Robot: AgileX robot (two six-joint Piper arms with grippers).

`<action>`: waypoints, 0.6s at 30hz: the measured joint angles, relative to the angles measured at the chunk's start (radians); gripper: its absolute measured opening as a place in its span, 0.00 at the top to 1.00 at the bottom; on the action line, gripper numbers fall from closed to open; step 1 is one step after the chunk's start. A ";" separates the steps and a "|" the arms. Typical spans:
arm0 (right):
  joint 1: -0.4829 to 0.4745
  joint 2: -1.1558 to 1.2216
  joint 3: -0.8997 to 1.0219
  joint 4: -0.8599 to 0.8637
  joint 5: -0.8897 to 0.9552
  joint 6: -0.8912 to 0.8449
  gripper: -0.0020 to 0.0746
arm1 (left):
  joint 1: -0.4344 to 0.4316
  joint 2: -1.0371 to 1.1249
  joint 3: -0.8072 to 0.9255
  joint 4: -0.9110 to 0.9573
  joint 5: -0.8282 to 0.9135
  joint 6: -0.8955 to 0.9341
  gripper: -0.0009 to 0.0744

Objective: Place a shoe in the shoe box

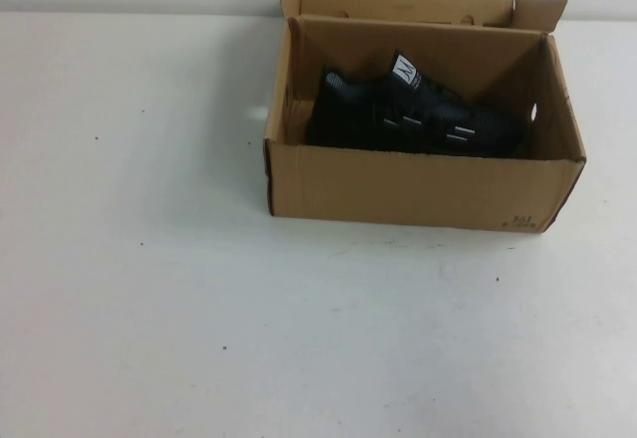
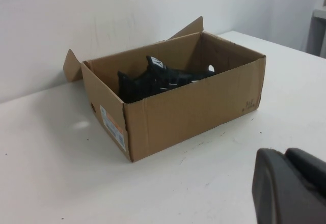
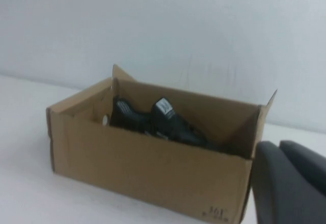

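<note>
While neither arm shows in the high view, each wrist view catches only a dark corner of its own claw: the left gripper (image 2: 293, 186) and the right gripper (image 3: 290, 180) sit on the near side of the shoe box (image 1: 418, 194), well apart from it, and both are shut. Beyond the box's near wall, the shoe (image 1: 413, 114) lies inside, its lower half hidden. Farthest back, the flaps stand up against the wall.
</note>
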 joint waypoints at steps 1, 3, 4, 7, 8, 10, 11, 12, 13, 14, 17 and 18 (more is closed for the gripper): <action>0.000 0.000 0.008 0.000 0.012 0.000 0.99 | 0.000 0.000 0.000 0.000 0.000 0.000 0.99; 0.000 0.000 0.029 0.000 0.036 0.000 0.99 | 0.000 0.000 0.000 0.000 0.001 0.000 0.99; 0.000 0.000 0.040 0.000 0.046 0.000 0.99 | 0.000 0.000 0.000 0.000 0.001 0.000 0.99; 0.000 0.000 0.075 0.000 0.079 0.000 0.99 | 0.000 0.000 0.000 0.000 0.001 0.000 0.99; 0.000 0.000 0.086 0.000 0.094 0.000 0.99 | 0.000 0.000 0.000 0.000 0.001 0.000 0.99; 0.000 0.000 0.105 0.000 0.119 0.000 0.99 | 0.000 0.000 0.000 0.000 0.001 0.000 0.99; 0.000 0.000 0.116 0.000 0.130 0.000 0.99 | 0.000 0.000 0.000 0.000 0.001 0.000 0.99; 0.000 0.000 0.129 0.000 0.140 0.000 0.99 | 0.000 0.000 0.000 0.000 0.001 0.000 0.99; 0.000 0.000 0.142 0.000 0.152 0.000 0.99 | 0.000 0.000 0.000 0.000 0.001 0.000 0.99; 0.000 -0.004 0.153 -0.008 0.168 0.000 0.99 | 0.000 0.000 0.000 0.000 0.001 0.000 0.99; 0.000 -0.028 0.171 -0.057 0.187 0.000 0.99 | 0.000 0.000 0.000 0.000 0.001 0.000 0.99; 0.000 -0.034 0.173 -0.090 0.171 0.014 0.99 | 0.000 0.000 0.000 0.000 0.001 0.000 0.99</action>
